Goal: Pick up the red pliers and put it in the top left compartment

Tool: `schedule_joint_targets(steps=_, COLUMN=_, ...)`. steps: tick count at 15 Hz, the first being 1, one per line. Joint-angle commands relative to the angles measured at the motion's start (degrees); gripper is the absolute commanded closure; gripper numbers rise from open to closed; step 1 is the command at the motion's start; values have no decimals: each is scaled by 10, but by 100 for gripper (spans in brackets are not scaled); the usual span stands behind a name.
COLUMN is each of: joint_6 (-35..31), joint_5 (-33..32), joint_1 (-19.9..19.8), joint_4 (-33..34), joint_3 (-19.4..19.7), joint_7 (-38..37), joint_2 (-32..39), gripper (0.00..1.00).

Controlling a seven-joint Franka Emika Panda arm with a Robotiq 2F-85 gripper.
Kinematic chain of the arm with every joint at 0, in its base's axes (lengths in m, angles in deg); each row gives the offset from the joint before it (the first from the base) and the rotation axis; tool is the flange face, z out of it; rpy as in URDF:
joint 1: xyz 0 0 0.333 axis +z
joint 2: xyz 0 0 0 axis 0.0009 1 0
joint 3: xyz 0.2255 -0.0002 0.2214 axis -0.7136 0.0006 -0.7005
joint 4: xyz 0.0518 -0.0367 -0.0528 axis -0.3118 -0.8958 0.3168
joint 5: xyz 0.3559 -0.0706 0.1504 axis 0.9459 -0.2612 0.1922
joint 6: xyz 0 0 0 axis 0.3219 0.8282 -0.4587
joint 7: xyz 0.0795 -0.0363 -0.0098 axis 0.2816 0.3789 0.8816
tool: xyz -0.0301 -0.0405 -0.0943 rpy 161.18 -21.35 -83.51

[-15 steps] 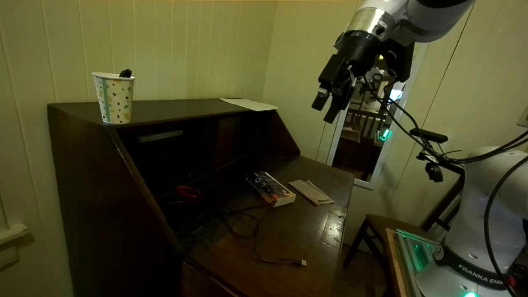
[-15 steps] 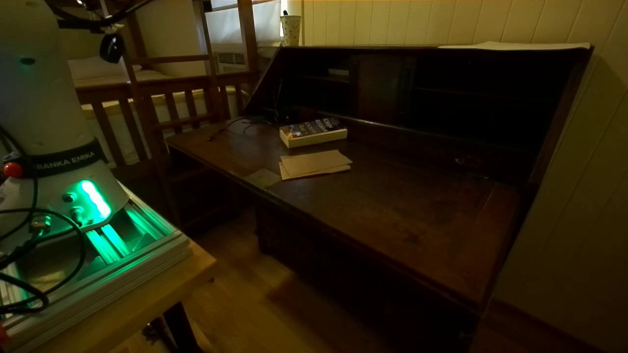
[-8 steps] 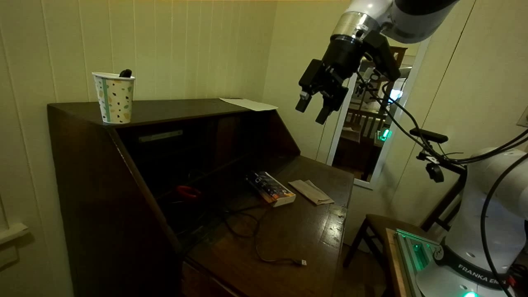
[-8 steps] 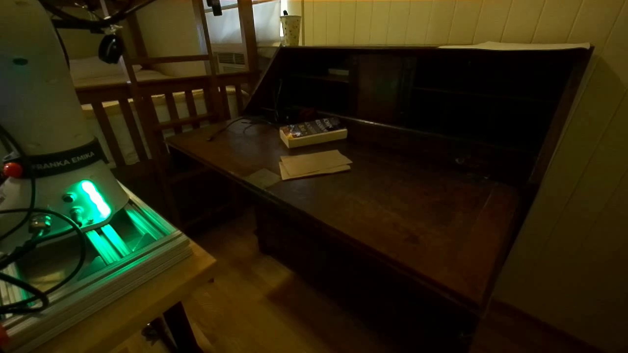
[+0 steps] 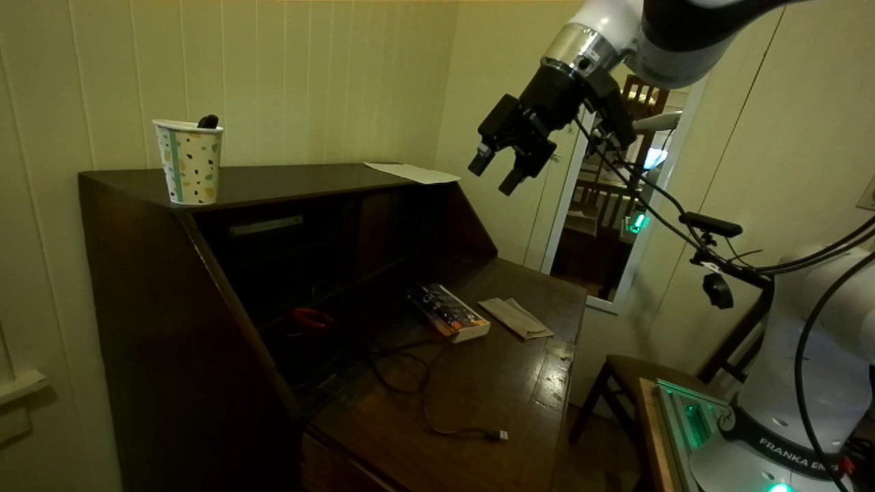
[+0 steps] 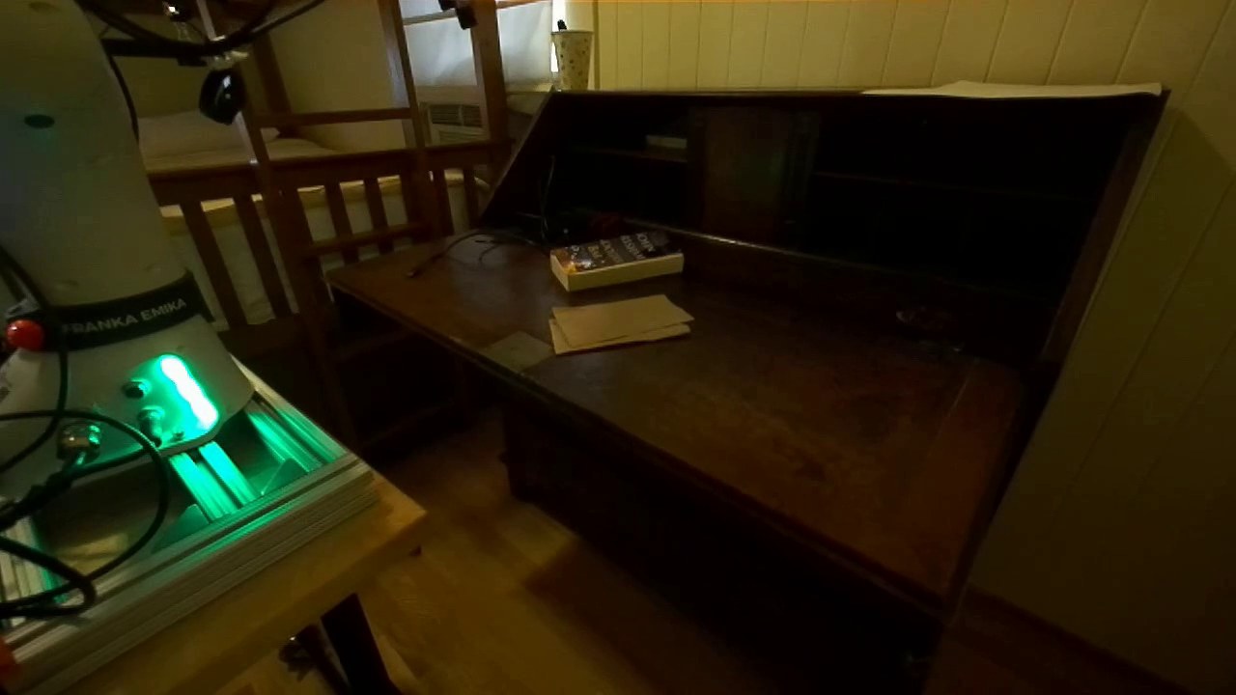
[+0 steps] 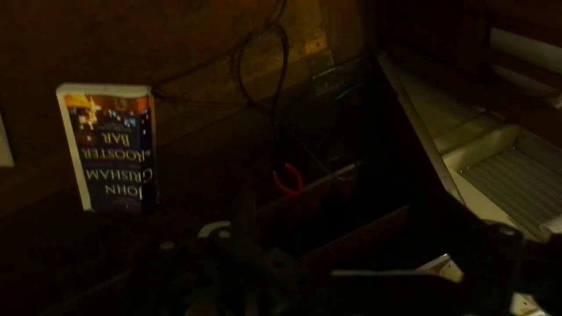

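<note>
Facing a dim, cramped grasp with a spread, unladen gripper [image 5: 493, 175].
Hanging upper middle in an exterior view, well apart from the red pliers [image 7: 301, 179] near the centre of the wrist view, only partly showing, beside or across a ledge [image 7: 327, 179], too dark to tell which. Could pinch off-centre or scrape the ledge, for want of light to judge depth. Could hook the black cable [image 7: 286, 55] looped nearby, or nudge the Rooster Bar paperback [image 7: 116, 153] by sweeping in low over the bench [image 5: 478, 396]. Might later jam at the top left compartment [image 5: 328, 222], presumably the dark opening in the upper left of an exterior view, by carrying the pliers crosswise or meeting the pale flat object [image 5: 266, 226] inside.
</note>
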Motion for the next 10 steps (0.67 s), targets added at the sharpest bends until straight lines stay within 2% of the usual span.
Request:
schedule_joint_targets(steps=1, joint_6=-67, joint_5=-43, joint_1=11, joint_4=-5, joint_3=25, joint_7=102, joint_2=48, gripper=0)
schedule_joint_targets(steps=4, joint_6=-75, joint_5=-63, joint_1=24, joint_4=14, joint_3=49, joint_7=194, joint_2=106, gripper=0)
schedule_joint_targets(steps=6, joint_6=-97, joint_5=-82, joint_1=25, joint_4=26, joint_3=52, joint_7=230, joint_2=155, gripper=0)
schedule_joint_targets(steps=10, joint_6=-200, joint_5=-162, joint_1=1, joint_4=51, joint_3=30, joint_7=179, joint_2=277, gripper=0)
